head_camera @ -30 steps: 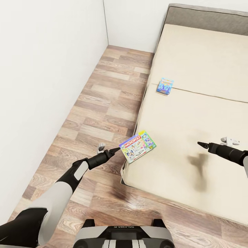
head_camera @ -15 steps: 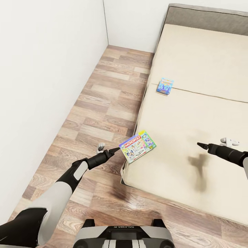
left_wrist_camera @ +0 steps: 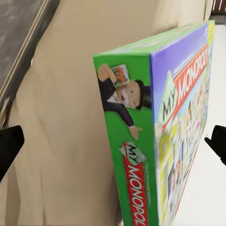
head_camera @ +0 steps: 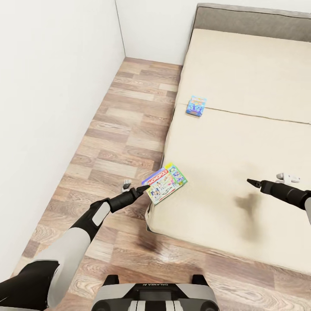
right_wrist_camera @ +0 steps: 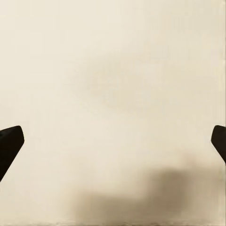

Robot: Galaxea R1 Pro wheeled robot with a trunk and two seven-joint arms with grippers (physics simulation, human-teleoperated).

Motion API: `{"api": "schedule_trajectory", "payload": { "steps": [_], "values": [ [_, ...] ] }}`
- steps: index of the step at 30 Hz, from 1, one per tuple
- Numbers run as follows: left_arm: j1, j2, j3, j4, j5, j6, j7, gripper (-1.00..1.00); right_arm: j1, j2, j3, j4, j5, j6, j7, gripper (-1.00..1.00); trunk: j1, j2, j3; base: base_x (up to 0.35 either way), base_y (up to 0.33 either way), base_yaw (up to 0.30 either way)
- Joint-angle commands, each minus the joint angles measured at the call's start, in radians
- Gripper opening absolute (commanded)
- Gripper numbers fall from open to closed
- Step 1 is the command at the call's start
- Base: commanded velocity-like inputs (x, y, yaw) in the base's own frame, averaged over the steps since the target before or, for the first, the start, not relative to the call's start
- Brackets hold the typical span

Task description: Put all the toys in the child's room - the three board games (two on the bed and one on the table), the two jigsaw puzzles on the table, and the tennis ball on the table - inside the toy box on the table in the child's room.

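Green-edged, the My Monopoly box (head_camera: 165,183) lies on the bed (head_camera: 242,142) corner just ahead of our left claw (head_camera: 143,188), whose released fingertips flank it untouched. Our right claw (head_camera: 250,182) hovers spread over bare mattress.

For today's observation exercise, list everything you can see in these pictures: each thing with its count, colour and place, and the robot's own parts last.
Green-edged Monopoly board game box: one, multicoloured, at the bed's near corner, overhanging the edge.
Small blue patterned game box: one, blue, farther up the bed near its edge.
Beige mattress bed: one, grey headboard, right side.
Wood-plank floor: brown, left of the bed.
White walls: left and far side.
Left tool: black, open, at the Monopoly box.
Right tool: black, open, above bare mattress.
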Motion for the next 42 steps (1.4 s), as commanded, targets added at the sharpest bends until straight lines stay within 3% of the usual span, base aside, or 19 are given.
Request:
{"api": "schedule_trajectory", "payload": {
  "steps": [1, 14, 42],
  "values": [
    [0.0, 0.0, 0.001, 0.0, 0.007, 0.008, -0.001, 1.0, -0.001, 0.0, -0.001, -0.001, 0.001, 0.006, 0.005, 1.0, 0.0, 0.0, 0.0, 0.0, 0.0, -0.224],
    [0.001, 0.0, 0.001, 0.0, 0.007, 0.008, -0.001, 1.0, 0.0, 0.001, -0.001, -0.002, 0.001, 0.006, 0.005, 1.0, 0.0, 0.0, 0.0, 0.0, 0.0, -0.105],
    [0.002, 0.0, -0.001, 0.0, 0.008, 0.007, -0.001, 1.0, 0.001, 0.004, -0.001, -0.003, 0.001, 0.006, 0.005, 1.0, 0.0, 0.0, 0.0, 0.0, 0.0, -0.009]
  ]
}}
